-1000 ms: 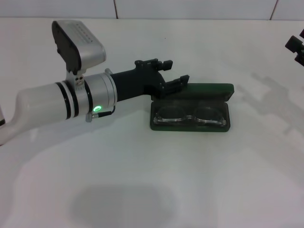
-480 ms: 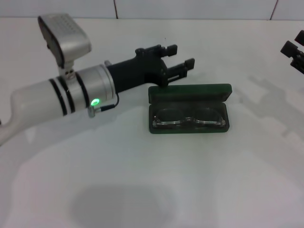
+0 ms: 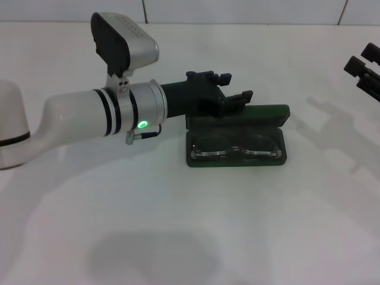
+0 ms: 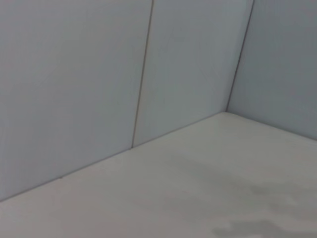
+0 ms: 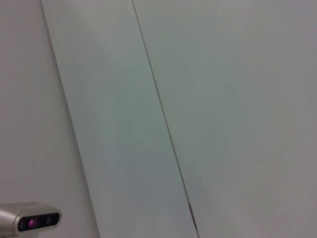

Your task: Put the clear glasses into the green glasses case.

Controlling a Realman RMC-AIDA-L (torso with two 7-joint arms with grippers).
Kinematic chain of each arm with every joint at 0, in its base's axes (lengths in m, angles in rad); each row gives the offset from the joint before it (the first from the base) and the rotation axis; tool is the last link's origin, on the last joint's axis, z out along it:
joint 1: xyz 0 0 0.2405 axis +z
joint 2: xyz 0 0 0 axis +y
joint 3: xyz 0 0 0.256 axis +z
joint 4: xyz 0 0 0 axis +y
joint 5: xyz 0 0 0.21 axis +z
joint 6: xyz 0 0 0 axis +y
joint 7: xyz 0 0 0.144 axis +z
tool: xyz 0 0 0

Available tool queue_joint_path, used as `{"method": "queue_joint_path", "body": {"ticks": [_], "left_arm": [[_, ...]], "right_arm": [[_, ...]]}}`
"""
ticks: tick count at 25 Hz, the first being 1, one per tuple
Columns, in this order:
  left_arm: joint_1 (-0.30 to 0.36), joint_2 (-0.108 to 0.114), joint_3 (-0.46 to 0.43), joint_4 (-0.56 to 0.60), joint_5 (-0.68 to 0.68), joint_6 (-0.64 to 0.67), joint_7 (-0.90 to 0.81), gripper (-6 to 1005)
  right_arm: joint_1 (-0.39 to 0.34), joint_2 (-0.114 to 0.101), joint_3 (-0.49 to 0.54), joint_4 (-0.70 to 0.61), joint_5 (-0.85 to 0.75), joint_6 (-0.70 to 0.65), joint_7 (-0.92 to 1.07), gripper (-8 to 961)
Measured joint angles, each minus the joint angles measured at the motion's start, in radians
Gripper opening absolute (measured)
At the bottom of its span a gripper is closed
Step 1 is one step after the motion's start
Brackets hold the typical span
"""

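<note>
Left gripper [image 3: 233, 89] reaches in from the left, low over the white table [image 3: 190, 225], fingers spread apart with nothing between them. Its tips sit by the middle of the back edge of the green glasses case [image 3: 237, 135], right by the raised lid; can't tell from the head view whether they touch the lid or just hover over it. The case lies open near the middle of the table, lid standing up along the far edge, tray facing the camera. The clear glasses [image 3: 236, 146] are already in the tray, lenses side by side, frame running along the length of the case, arms hard to make out against the dark lining. Green status light [image 3: 142, 124] lit on the left arm's wrist, with the wrist camera housing [image 3: 124, 50] sticking up above it. Right gripper [image 3: 363, 71] is parked at the far right edge of the head view, well apart from the case; only part of it shows, but it's partly open. Both wrist views show only wall panels and bare table, apart from a silver camera housing in the corner of the right one.
</note>
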Motion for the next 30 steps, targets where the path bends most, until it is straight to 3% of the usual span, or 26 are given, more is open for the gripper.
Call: {"method": "queue_joint_path", "body": {"ticks": [3,10,20,26,28,29,30], "left_arm": [[0.028,0.000,0.088,0.055,-0.040,-0.040,-0.001,649],[0.047,0.000,0.189,0.077,-0.039,-0.057,-0.006,649],[0.153,0.001,0.200,0.153,-0.043,-0.024,0.049,649],[0.235,0.022,0.181,0.213,-0.163,0.289,0.164,649],[0.266,0.036,0.143,0.208,-0.155,0.410,0.195,649],[0.292,0.055,0.094,0.197,-0.130,0.487,0.208,649],[0.292,0.055,0.094,0.197,-0.130,0.487,0.208,649]], "right_arm": [[0.000,0.000,0.000,0.001,0.001,-0.001,0.000,596],[0.003,0.001,0.000,0.001,0.005,-0.001,-0.001,596],[0.003,0.002,0.004,0.004,0.008,-0.001,0.003,597],[0.017,-0.008,-0.008,-0.008,-0.037,-0.032,0.001,597],[0.046,-0.016,-0.012,-0.016,-0.116,-0.069,0.008,597],[0.063,-0.021,-0.012,-0.019,-0.152,-0.090,0.016,597],[0.090,-0.030,-0.013,-0.021,-0.204,-0.122,0.028,597]]}}
